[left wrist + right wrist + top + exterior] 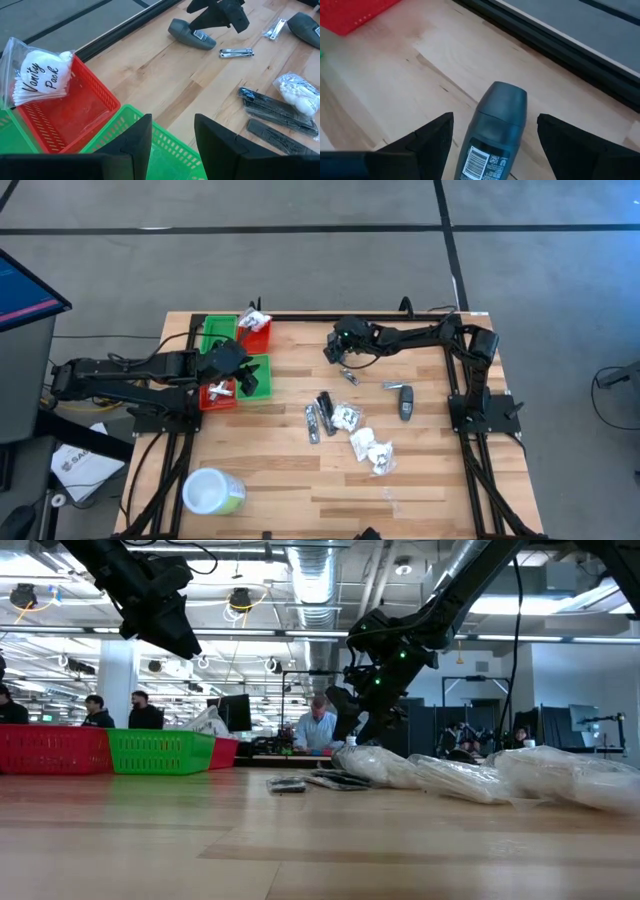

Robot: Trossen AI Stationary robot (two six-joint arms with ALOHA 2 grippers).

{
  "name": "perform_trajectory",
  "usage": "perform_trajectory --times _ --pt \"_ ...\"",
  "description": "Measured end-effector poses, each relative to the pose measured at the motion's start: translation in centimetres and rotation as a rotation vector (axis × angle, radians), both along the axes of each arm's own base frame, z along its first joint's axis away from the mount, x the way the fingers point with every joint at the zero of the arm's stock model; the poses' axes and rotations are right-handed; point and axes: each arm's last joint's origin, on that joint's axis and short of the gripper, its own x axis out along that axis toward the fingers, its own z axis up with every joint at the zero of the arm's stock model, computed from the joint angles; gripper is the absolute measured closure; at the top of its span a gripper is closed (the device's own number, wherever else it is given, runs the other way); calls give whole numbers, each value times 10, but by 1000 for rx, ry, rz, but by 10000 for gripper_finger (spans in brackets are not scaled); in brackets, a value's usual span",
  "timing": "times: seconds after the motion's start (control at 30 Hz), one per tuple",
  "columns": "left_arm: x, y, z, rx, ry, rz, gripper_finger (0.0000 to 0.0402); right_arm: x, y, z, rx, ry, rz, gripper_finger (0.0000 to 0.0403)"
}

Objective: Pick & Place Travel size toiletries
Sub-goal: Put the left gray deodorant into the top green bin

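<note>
A dark grey oval mini bottle (496,131) lies on its side on the wooden table; it also shows in the left wrist view (191,34). My right gripper (343,350) hangs over it, open, with one finger on either side of the bottle and a gap to each. My left gripper (238,372) hovers open and empty over the green bin (165,145). A second dark bottle (406,406), nail clippers (236,52), slim dark tubes (320,416) and white wrapped packets (368,444) lie on the table's middle.
Red and green bins (217,332) stand at the far left; a clear "Vanity Pack" bag (40,75) rests on the far red bin's (75,115) rim. A white-lidded green tub (212,492) lies at the near left. People show in the room behind (318,728).
</note>
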Motion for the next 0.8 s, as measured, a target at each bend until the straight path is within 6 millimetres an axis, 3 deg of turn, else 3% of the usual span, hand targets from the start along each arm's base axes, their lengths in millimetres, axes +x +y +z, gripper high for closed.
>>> perform_trajectory --times 0.8 --pt "0 0 0 -2 0 -2 262 3 13 -9 8 41 -72 127"
